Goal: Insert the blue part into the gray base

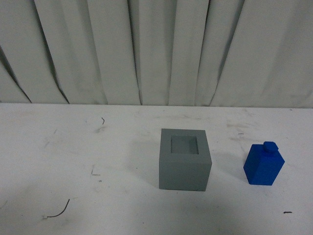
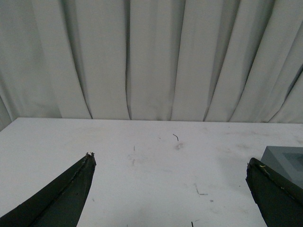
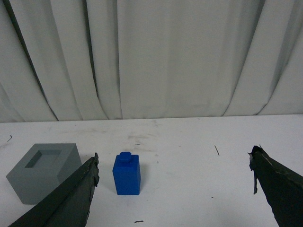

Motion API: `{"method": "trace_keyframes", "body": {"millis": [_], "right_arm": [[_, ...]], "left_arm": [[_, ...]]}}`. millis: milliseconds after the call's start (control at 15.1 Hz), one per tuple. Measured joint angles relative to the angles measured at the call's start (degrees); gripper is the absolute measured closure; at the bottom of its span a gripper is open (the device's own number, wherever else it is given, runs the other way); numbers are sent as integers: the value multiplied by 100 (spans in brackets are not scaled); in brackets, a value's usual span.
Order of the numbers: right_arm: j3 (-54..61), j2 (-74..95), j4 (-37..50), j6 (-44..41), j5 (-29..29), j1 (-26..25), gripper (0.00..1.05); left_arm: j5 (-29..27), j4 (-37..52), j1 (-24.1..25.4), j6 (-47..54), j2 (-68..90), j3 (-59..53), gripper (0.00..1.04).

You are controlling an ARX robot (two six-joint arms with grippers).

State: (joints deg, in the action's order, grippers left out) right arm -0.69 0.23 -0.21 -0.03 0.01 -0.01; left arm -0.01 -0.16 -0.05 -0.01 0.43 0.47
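On the near side, out of the front view: neither arm shows there, so we read both from the wrist cameras.
Left end effector [image 2: 170, 161]: spread wide and empty, with only bare desk between its dark fingers [image 2: 71, 198]. A corner of the gray base [image 2: 286, 158] shows just behind one finger. We judge this arm is held clear because the piece to be lifted lies on the other side.
Right end effector [image 3: 173, 155]: also spread wide, holding nothing. The blue part [image 3: 126, 174] stands ahead of it, inside the gap but close to one finger. We take this as the arm placed for the pick. It would need to centre on the block before closing.
Desk [image 1: 73, 147]: white and scuffed. A dark scrap of thread [image 1: 61, 209] lies near the front, well apart from both pieces.
Gray base [image 1: 186, 159]: sits flat near the middle of the desk. Its square recess faces up and is empty, so a straight downward entry looks possible.
Blue part [image 1: 264, 164]: upright on the desk to the right of the base, apart from it, knob on top. Standing this way, it offers flat sides to the fingers.
Progress: we judge nothing is done yet, since the block is neither gripped nor seated.
Risk: a tilted grip could catch the block on the rim of the recess.
Curtain [image 1: 146, 49]: pale folds closing off the far edge.
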Motion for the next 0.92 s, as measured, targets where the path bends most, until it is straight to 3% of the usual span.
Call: {"method": "trace_keyframes", "body": {"millis": [925], "right_arm": [[2, 0, -2, 0, 0, 0, 6]], "left_arm": [[0, 0, 0, 0, 0, 0, 7]]}}
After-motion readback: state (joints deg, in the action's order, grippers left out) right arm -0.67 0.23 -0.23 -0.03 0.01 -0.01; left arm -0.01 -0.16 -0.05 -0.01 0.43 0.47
